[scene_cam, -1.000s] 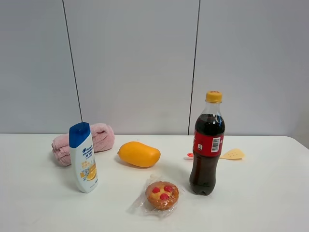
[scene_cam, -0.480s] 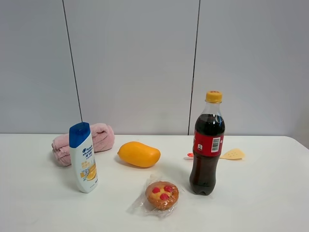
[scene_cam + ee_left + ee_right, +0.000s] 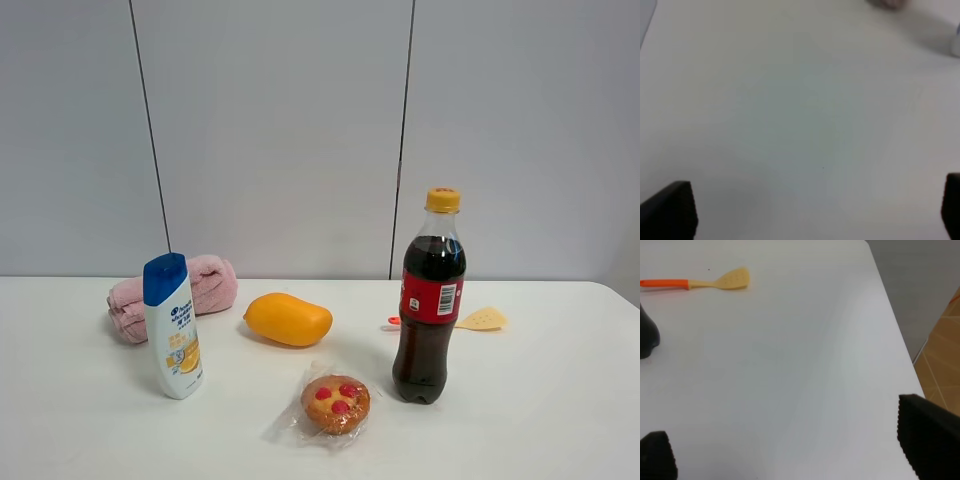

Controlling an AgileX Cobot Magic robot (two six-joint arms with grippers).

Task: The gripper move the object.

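Observation:
The white shampoo bottle [image 3: 173, 326] with a blue cap and an orange-yellow label stands upright at the left of the white table [image 3: 560, 400], just in front of a pink rolled towel [image 3: 170, 295]. Neither arm shows in the high view. My left gripper [image 3: 815, 210] is open over bare table, its fingertips [image 3: 670, 210] wide apart and nothing between them. A blurred edge of the bottle [image 3: 956, 42] sits at that view's border. My right gripper [image 3: 790, 450] is open and empty over the table near its right edge.
A dark cola bottle [image 3: 430, 297] with red label and yellow cap stands right of centre. A mango [image 3: 288, 319] and a wrapped cupcake [image 3: 336, 402] lie in the middle. A small spatula [image 3: 705, 283] with an orange handle lies behind the cola bottle. The floor [image 3: 940, 365] shows past the table's right edge.

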